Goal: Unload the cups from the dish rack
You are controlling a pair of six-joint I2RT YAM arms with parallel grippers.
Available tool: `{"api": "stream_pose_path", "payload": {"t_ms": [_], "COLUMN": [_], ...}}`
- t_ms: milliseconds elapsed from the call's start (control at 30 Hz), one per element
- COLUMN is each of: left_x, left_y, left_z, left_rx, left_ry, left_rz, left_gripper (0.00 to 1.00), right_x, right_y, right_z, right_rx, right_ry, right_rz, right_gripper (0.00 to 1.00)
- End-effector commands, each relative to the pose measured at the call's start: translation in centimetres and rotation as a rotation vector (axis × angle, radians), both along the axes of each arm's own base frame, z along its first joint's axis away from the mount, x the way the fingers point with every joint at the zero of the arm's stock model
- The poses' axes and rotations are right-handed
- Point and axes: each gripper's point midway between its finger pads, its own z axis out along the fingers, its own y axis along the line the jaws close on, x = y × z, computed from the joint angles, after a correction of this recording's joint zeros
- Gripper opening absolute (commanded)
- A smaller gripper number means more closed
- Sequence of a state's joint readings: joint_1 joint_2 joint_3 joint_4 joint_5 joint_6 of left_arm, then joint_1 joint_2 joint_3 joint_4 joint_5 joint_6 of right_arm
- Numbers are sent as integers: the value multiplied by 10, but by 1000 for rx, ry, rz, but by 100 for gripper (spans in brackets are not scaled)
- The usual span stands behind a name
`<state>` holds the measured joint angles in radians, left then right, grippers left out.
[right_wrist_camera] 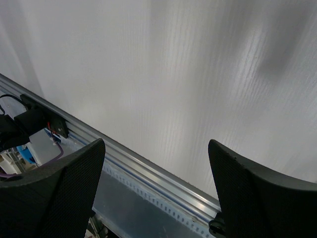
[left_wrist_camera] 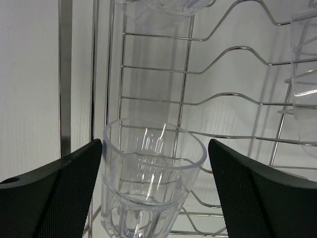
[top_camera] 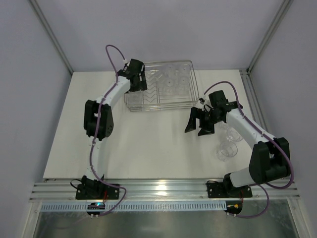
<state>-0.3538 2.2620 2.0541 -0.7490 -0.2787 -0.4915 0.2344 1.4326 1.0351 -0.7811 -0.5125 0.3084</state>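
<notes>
The silvery wire dish rack (top_camera: 143,101) stands at the back middle of the table, with several clear cups (top_camera: 171,79) in it. My left gripper (top_camera: 138,85) is over the rack's left end. In the left wrist view it (left_wrist_camera: 154,148) is open around one upright clear cup (left_wrist_camera: 148,188) that stands on the rack wires (left_wrist_camera: 218,99). The left finger (left_wrist_camera: 59,193) is at the cup's side and the right finger (left_wrist_camera: 262,198) is at its other side. My right gripper (top_camera: 197,130) is open and empty above the table, in front of the rack's right end; it also shows in the right wrist view (right_wrist_camera: 156,148).
Two clear cups (top_camera: 226,149) (top_camera: 230,132) stand on the table to the right, beside the right arm. More cups show at the top (left_wrist_camera: 163,7) and right (left_wrist_camera: 304,64) of the left wrist view. The aluminium front rail (right_wrist_camera: 148,173) runs along the table's front edge.
</notes>
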Motion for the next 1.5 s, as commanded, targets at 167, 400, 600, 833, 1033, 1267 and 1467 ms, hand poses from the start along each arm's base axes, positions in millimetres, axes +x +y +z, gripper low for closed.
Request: {"api": "stream_pose_path", "payload": {"t_ms": [167,400,600,833,1033,1267,1467], "left_x": [-35,-30,-28,-34,-43,-51,-75], "left_y": [3,3,3,4,4,-3,-11], "left_z": [-40,3,42,51,32,45,55], "left_rx": [48,38,16,7,1,-39,-103], "left_ry": [193,136,79,76,126,148,184], "left_rz": [-144,-128,-105,-106,-101,-127,-166], "left_gripper": [76,25,3,0,12,26,25], "right_x": [1,3,4,5,4,4,4], "right_y": [3,3,2,2,2,1,1], "right_z": [4,2,1,1,0,0,-1], "right_rx": [12,9,4,1,-1,-6,-8], "right_ry": [-39,-34,-30,-29,-26,-25,-20], "right_rz": [16,16,12,11,15,12,13], "right_gripper": [87,87,87,87,87,87,87]}}
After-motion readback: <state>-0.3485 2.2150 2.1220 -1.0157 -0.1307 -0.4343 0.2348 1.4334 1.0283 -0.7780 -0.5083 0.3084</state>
